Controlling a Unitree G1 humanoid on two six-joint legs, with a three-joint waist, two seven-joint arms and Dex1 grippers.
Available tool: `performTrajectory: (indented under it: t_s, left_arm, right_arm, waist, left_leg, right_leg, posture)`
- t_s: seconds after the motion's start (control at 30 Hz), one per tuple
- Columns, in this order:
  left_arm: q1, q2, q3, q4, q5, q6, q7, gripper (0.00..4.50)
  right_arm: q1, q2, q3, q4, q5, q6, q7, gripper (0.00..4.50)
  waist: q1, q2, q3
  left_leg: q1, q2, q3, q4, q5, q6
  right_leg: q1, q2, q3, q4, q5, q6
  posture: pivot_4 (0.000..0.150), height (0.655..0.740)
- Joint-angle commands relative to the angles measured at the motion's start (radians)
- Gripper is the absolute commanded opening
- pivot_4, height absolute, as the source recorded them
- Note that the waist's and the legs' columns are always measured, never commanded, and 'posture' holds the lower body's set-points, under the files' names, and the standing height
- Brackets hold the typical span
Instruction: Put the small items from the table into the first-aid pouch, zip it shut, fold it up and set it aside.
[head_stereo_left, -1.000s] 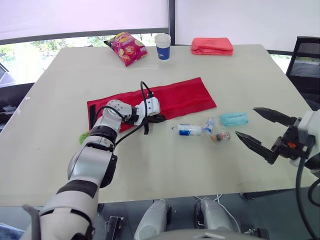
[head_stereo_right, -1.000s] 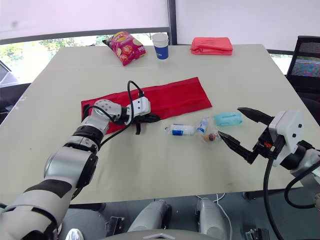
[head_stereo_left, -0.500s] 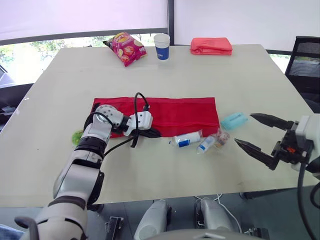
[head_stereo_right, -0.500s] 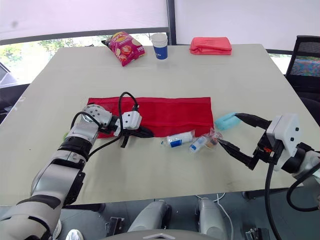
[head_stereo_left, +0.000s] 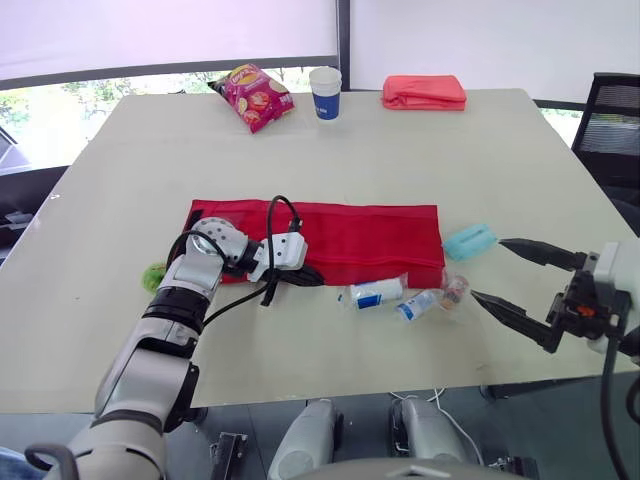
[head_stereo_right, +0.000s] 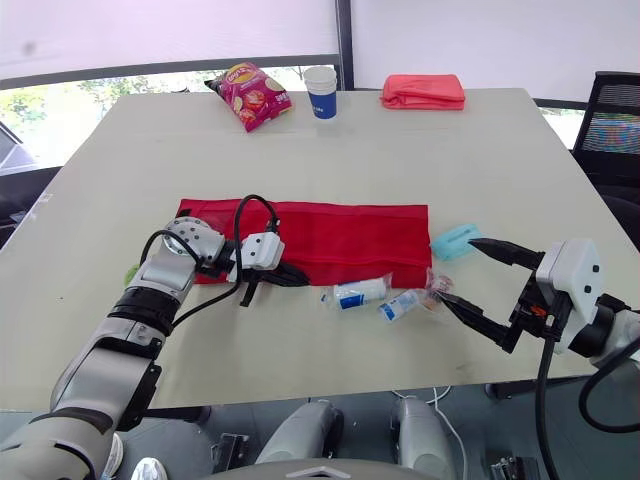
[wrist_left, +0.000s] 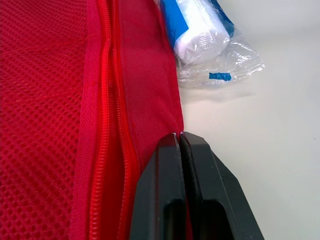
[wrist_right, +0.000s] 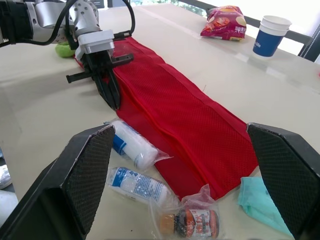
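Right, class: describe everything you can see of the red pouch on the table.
The red first-aid pouch lies flat and unfolded mid-table, a long rectangle of red mesh fabric with a red zipper along its near side. The left gripper is shut on its near edge, and a plastic-wrapped white roll lies against that edge.

Beige table (head_stereo_left: 480, 160), red pouch (head_stereo_left: 370, 235), wrapped items (head_stereo_left: 378, 293), crisp bag (head_stereo_left: 252, 96), cup (head_stereo_left: 325, 92)

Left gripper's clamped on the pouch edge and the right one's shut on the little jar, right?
No: the right wrist view shows the right gripper open and empty, the little jar lying free. The left gripper is clamped on the pouch edge.
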Motion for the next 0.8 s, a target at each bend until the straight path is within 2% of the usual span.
performTrajectory:
  t_s: [0.03, 0.07, 0.1, 0.13, 0.17, 0.2, 0.27, 0.4, 0.5, 0.67, 0.8]
  left_arm:
    - [-0.024, -0.012, 0.016, 0.007, -0.005, 0.025, 0.052, 0.06]
    - [-0.027, -0.016, 0.023, 0.007, -0.013, 0.032, 0.061, 0.64]
    - [-0.030, -0.023, 0.033, 0.002, -0.023, 0.045, 0.077, 0.68]
    - [-0.031, -0.027, 0.038, -0.002, -0.031, 0.054, 0.088, 1.01]
    - [-0.029, -0.028, 0.044, -0.015, -0.046, 0.075, 0.083, 1.66]
    - [-0.027, -0.028, 0.051, -0.028, -0.059, 0.090, 0.079, 1.98]
    - [-0.022, -0.021, 0.066, -0.060, -0.093, 0.135, 0.059, 3.03]
    - [-0.020, 0.015, 0.116, -0.132, -0.206, 0.281, -0.020, 4.46]
    - [-0.065, 0.033, 0.148, -0.064, -0.223, 0.282, -0.017, 4.46]
    - [-0.164, 0.021, 0.153, 0.144, -0.147, 0.099, 0.078, 4.46]
    - [-0.182, 0.037, 0.097, 0.255, -0.049, -0.093, 0.086, 4.46]
  right_arm:
    - [0.005, -0.019, -0.052, -0.024, 0.022, -0.016, 0.014, 4.50]
    - [0.007, -0.020, -0.057, -0.020, 0.020, -0.018, 0.016, 4.50]
    - [0.008, -0.020, -0.064, -0.012, 0.018, -0.021, 0.020, 4.50]
    - [0.009, -0.020, -0.070, -0.005, 0.016, -0.023, 0.024, 4.50]
    - [0.011, -0.022, -0.074, -0.001, 0.013, -0.024, 0.028, 4.50]
    - [0.012, -0.024, -0.077, 0.001, 0.012, -0.023, 0.030, 4.50]
    - [0.013, -0.027, -0.080, 0.000, 0.012, -0.020, 0.030, 4.50]
    - [0.018, -0.028, -0.086, -0.008, 0.014, -0.012, 0.021, 4.50]
    - [0.014, -0.024, -0.072, -0.019, 0.013, -0.009, 0.005, 4.50]
    - [0.004, -0.024, -0.057, -0.024, 0.014, -0.008, -0.013, 4.50]
    - [0.007, -0.019, -0.055, -0.035, 0.011, -0.008, -0.029, 4.50]
  waist:
    - [0.000, 0.000, 0.000]
    - [0.000, 0.000, 0.000]
    - [0.000, 0.000, 0.000]
    - [0.000, 0.000, 0.000]
    - [0.000, 0.000, 0.000]
    - [-0.001, 0.000, 0.000]
    - [-0.002, 0.000, 0.000]
    - [-0.003, 0.000, 0.000]
    - [-0.003, 0.000, 0.000]
    - [0.000, 0.000, 0.000]
    - [-0.002, 0.000, 0.000]
  left_leg:
    - [0.000, 0.000, 0.000, 0.000, 0.000, 0.000]
    - [0.000, 0.000, 0.000, 0.001, 0.000, 0.000]
    - [0.000, 0.000, 0.000, 0.001, 0.000, 0.000]
    - [0.000, 0.000, 0.000, 0.001, 0.000, 0.000]
    - [0.000, 0.000, 0.000, 0.001, 0.000, 0.000]
    - [0.000, 0.000, 0.000, 0.001, 0.000, 0.000]
    - [-0.001, 0.000, 0.000, 0.001, 0.000, 0.000]
    - [-0.001, 0.000, 0.000, 0.001, 0.000, 0.000]
    - [0.000, 0.001, 0.000, 0.001, 0.000, 0.000]
    - [0.000, 0.000, 0.000, 0.001, 0.000, 0.000]
    - [-0.001, 0.000, 0.001, 0.001, 0.000, 0.000]
  right_leg:
    - [0.000, 0.000, 0.000, 0.000, 0.000, 0.000]
    - [0.000, 0.000, 0.000, 0.000, 0.000, 0.000]
    - [0.000, 0.000, -0.001, 0.000, 0.000, 0.000]
    - [0.000, 0.000, -0.001, 0.000, 0.000, 0.000]
    - [0.000, 0.000, -0.001, 0.000, 0.000, 0.000]
    - [0.000, 0.000, -0.001, 0.000, 0.000, 0.000]
    - [0.000, 0.000, -0.001, 0.000, 0.000, 0.000]
    - [0.000, 0.000, -0.001, 0.000, 0.000, 0.000]
    - [0.000, 0.000, -0.001, 0.000, 0.000, 0.000]
    - [0.000, 0.000, -0.002, 0.000, 0.000, 0.000]
    - [0.000, 0.000, -0.001, -0.001, 0.000, 0.000]
  posture:
    - [0.150, 0.7395]
    - [0.150, 0.7395]
    - [0.150, 0.7395]
    - [0.150, 0.7395]
    - [0.150, 0.7395]
    - [0.150, 0.7395]
    - [0.150, 0.7395]
    - [0.150, 0.7395]
    - [0.150, 0.7395]
    - [0.150, 0.7395]
    - [0.150, 0.7395]
